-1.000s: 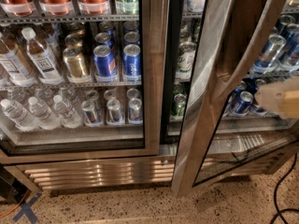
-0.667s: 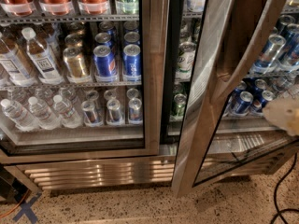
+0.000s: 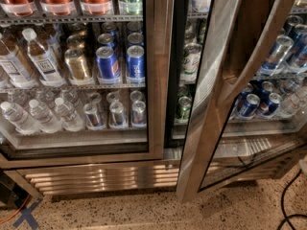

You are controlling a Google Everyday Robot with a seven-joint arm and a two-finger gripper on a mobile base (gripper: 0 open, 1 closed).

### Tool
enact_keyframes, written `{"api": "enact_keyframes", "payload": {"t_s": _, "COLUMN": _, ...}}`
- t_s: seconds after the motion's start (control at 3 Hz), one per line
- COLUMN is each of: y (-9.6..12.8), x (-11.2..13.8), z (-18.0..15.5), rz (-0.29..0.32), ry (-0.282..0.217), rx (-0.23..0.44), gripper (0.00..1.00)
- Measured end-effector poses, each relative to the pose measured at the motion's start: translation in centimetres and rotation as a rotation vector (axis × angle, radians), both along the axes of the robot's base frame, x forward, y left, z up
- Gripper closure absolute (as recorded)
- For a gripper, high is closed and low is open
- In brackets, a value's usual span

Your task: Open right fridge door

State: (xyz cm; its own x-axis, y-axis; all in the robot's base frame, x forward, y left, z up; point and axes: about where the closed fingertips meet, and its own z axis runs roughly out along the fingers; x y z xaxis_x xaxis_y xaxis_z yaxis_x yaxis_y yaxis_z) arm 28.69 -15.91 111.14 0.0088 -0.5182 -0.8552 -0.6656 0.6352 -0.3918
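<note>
The right fridge door (image 3: 204, 128) stands swung partly open, its wide brushed-steel frame slanting from top right down to the floor. Through its glass pane (image 3: 268, 90) I see blue cans and bottles. A long steel handle bar (image 3: 261, 47) runs diagonally across its upper part. In the gap beside it the fridge's inside (image 3: 189, 66) shows with green cans on shelves. The left door (image 3: 158, 80) is shut, with water bottles, gold cans and blue cans behind it. My gripper is out of view; only a pale sliver (image 3: 304, 164) shows at the right edge.
A steel vent grille (image 3: 100, 176) runs under the left door. The floor is speckled terrazzo (image 3: 144, 210). A black cable (image 3: 288, 205) lies on the floor at the bottom right. Blue tape and an orange cord (image 3: 21, 214) lie at the bottom left.
The pale blurred arm part seen at the right edge beside the open door has moved down and to the right, with only a sliver still in the frame. The door stands as before.
</note>
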Motion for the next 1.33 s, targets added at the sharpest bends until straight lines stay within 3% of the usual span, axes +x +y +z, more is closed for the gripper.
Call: {"api": "enact_keyframes", "payload": {"t_s": 1.33, "y": 0.89, "x": 0.05, "z": 0.47, "rz": 0.006, "ry": -0.012, "rx": -0.006, "gripper": 0.00}}
